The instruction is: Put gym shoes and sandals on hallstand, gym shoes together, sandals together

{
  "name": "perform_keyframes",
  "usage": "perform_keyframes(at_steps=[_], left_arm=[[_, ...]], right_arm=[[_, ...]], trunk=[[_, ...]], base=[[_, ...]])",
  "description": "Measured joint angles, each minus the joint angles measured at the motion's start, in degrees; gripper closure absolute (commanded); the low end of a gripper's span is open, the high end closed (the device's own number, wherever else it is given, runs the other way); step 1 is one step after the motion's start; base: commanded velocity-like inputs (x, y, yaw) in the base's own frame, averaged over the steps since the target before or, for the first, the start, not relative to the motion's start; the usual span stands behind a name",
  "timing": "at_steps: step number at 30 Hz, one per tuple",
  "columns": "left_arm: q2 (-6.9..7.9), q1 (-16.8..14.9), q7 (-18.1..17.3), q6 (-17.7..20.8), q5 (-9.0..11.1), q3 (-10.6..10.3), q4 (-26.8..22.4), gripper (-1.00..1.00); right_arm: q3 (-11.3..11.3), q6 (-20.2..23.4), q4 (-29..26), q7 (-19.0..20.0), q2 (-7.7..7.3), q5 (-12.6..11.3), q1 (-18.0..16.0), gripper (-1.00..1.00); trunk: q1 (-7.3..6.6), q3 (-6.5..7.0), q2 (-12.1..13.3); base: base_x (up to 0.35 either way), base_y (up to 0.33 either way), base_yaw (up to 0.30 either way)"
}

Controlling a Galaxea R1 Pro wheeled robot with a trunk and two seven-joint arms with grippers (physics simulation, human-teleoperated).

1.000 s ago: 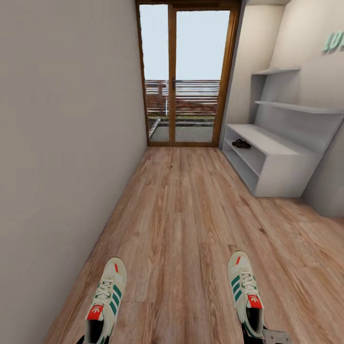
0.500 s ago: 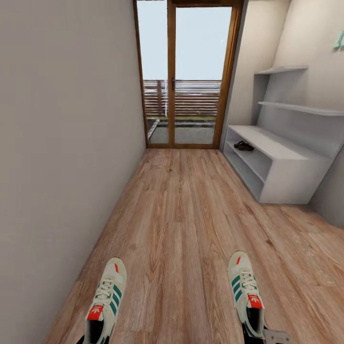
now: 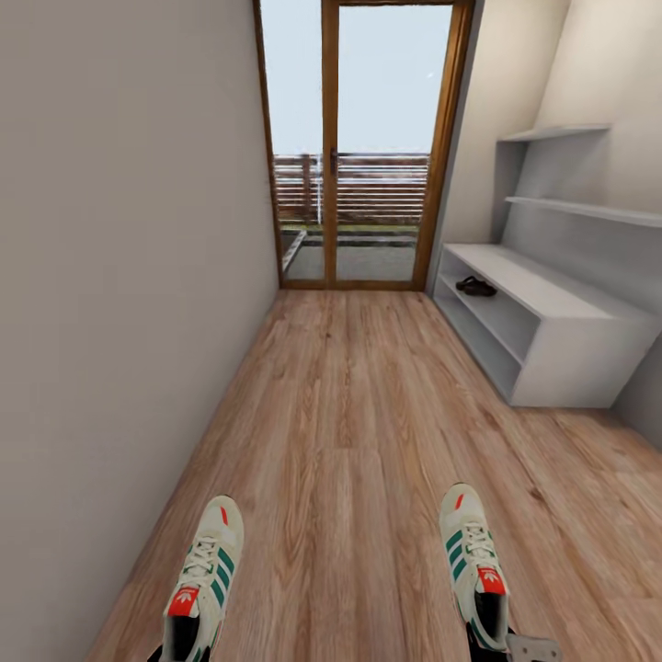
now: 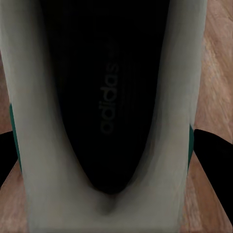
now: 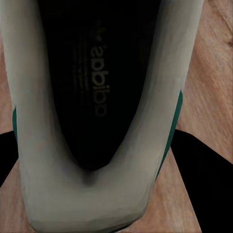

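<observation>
A: Where are the sneakers?

B: One in each tool. The left shoe [image 3: 204, 581] is held low by the left wall, its heel clamped between the left tool's [image 4: 109, 145] fingers [image 4: 213, 155]. The right shoe [image 3: 474, 563] is gripped the same way by the right tool [image 5: 97, 160].

A: And the rack?

B: The rack [image 3: 552, 317] stands ahead along the right wall, near the glass door [image 3: 363, 147]. Two dark sandals lie in its upper slot. Wood floor [image 3: 359, 414] runs between.
</observation>
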Motion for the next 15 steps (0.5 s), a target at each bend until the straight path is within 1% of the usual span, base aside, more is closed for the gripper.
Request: perform_keyframes(at_steps=[12, 15], left_arm=[[0.00, 0.0, 0.0, 0.0, 0.0, 0.0, 0.0, 1.00], [0.00, 0.0, 0.0, 0.0, 0.0, 0.0, 0.1, 1.00]], right_arm=[[0.0, 0.0, -0.1, -0.1, 0.12, -0.1, 0.0, 1.00], [0.0, 0.0, -0.1, -0.1, 0.17, 0.0, 0.0, 1.00]], trunk=[[0.00, 0.00, 0.0], [0.00, 0.00, 0.0]], base=[[0.339, 0.000, 0.000], [0.339, 0.000, -0.097]])
